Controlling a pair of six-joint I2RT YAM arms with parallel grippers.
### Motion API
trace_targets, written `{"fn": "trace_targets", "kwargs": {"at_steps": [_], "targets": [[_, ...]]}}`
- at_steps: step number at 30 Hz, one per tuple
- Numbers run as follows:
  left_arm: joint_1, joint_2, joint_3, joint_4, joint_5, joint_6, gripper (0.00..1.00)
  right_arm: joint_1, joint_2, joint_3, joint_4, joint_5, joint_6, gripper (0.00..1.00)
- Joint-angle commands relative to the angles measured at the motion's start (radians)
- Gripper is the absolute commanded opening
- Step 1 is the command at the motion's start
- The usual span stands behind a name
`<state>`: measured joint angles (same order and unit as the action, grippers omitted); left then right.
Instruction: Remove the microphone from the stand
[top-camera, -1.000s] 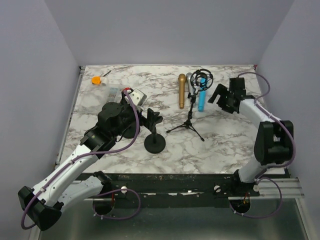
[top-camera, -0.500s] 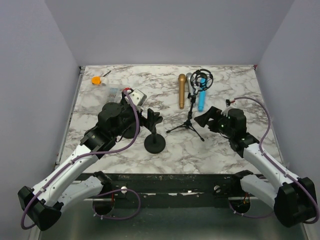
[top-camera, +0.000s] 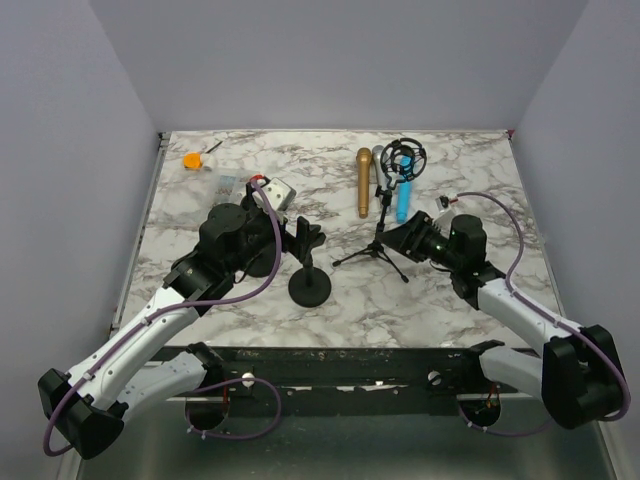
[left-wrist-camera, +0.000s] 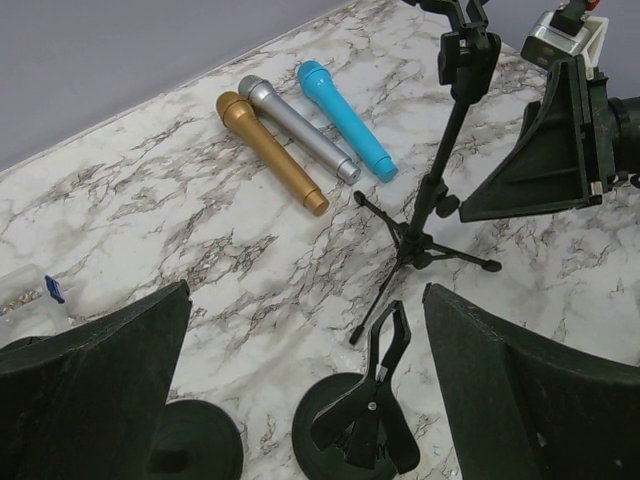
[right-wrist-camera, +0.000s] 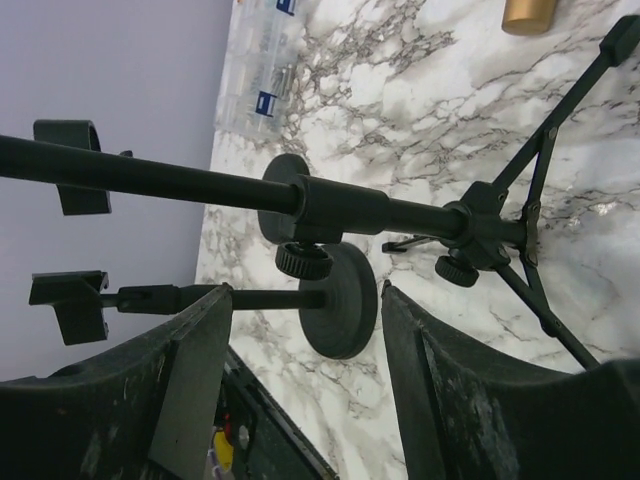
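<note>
Fingers (right-wrist-camera: 470, 400) of the right gripper (top-camera: 408, 238) stood apart, tripod stand (right-wrist-camera: 340, 208) just ahead: approach step; gripping its pole looked next.

Blocked mid-table by tripod stand (top-camera: 380, 228) and round-base stand (top-camera: 309, 285), near each other; three microphones (left-wrist-camera: 300, 130) behind; open passage over table (top-camera: 450, 300) near right.

Both arms wear white shells on their long links, the left arm (top-camera: 150, 330) and the right arm (top-camera: 512, 305) alike, with chunky black housings at the joints. A thin purple cable (top-camera: 271, 255) loops loosely along each one, trailing back from behind the tool. The right gripper's fingers (right-wrist-camera: 185, 395) are broad matte-black wedges, scuffed with pale specks. The left gripper's fingers (left-wrist-camera: 525, 395) look much the same.
</note>
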<state>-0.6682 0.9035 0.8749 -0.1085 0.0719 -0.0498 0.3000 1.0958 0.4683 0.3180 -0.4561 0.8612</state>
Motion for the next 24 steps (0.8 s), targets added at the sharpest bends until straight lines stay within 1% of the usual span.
{"fn": "trace_targets", "kwargs": {"at_steps": [1, 4, 9, 11, 17, 20, 24], "targets": [[-0.004, 0.003, 0.015, -0.017, 0.007, 0.005, 0.99, 0.005, 0.058, 0.016, 0.101, -0.065, 0.068, 0.62], [-0.004, 0.0, 0.014, -0.016, 0.006, 0.005, 0.99, 0.004, 0.084, 0.01, 0.131, -0.067, 0.094, 0.53], [-0.004, -0.001, 0.013, -0.016, 0.009, 0.004, 0.99, 0.005, 0.116, -0.002, 0.208, -0.076, 0.139, 0.52], [-0.003, -0.002, 0.013, -0.016, 0.01, 0.004, 0.99, 0.005, 0.125, 0.003, 0.208, -0.07, 0.147, 0.49], [-0.003, -0.003, 0.013, -0.016, 0.009, 0.003, 0.99, 0.005, 0.159, 0.019, 0.188, -0.061, 0.145, 0.45], [-0.004, 0.0, 0.015, -0.016, 0.012, 0.003, 0.99, 0.005, 0.165, 0.031, 0.16, -0.047, 0.143, 0.38], [-0.003, 0.001, 0.016, -0.016, 0.016, 0.001, 0.98, 0.005, 0.166, 0.044, 0.117, -0.024, 0.135, 0.31]]}}
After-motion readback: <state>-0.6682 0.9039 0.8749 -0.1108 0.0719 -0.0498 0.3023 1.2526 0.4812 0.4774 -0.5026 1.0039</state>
